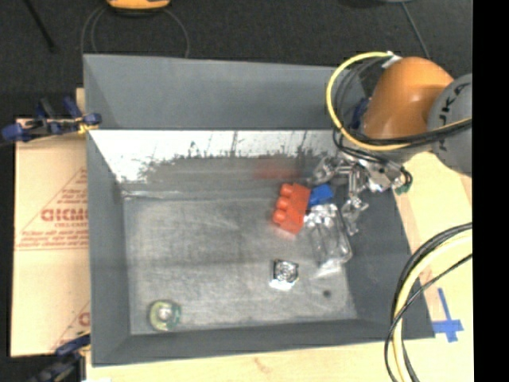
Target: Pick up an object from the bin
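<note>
Right now your gripper (351, 197) hangs low at the right side of the bin (199, 237), just beside a small blue piece (320, 195) and an orange block (290, 207) — its tip blurs into clutter, so you cannot tell how open it is or whether it holds anything. Nearby lies something clear (330, 245) — hard to outline.

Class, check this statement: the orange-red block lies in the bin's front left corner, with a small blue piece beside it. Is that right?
Not right. The camera view shows the orange-red block towards the bin's back right, not its front left corner, where a small round thing lies. The small blue piece does sit beside the block.
</note>
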`<move>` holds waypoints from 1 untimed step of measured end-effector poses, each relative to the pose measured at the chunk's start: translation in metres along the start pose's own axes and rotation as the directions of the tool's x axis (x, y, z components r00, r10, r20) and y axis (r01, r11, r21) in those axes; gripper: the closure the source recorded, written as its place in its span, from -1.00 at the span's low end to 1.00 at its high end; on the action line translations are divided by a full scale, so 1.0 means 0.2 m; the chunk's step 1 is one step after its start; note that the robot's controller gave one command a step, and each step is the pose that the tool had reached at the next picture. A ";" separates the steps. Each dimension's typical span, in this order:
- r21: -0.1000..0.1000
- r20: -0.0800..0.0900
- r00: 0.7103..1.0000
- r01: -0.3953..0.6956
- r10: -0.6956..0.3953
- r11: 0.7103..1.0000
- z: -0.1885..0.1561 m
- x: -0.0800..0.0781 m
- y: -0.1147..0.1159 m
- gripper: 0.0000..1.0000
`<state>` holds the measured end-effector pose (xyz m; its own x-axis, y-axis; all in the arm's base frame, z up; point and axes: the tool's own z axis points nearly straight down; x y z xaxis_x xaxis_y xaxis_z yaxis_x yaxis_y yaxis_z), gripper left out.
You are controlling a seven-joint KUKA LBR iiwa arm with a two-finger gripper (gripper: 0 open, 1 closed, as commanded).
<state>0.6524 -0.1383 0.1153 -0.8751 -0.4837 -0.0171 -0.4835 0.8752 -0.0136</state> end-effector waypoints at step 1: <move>-0.005 -0.006 0.996 0.087 -0.087 0.996 0.04 0.02 0.00 -1.00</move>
<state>0.6497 -0.1396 0.1068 -0.8298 -0.5579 -0.0103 -0.5578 0.8299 -0.0099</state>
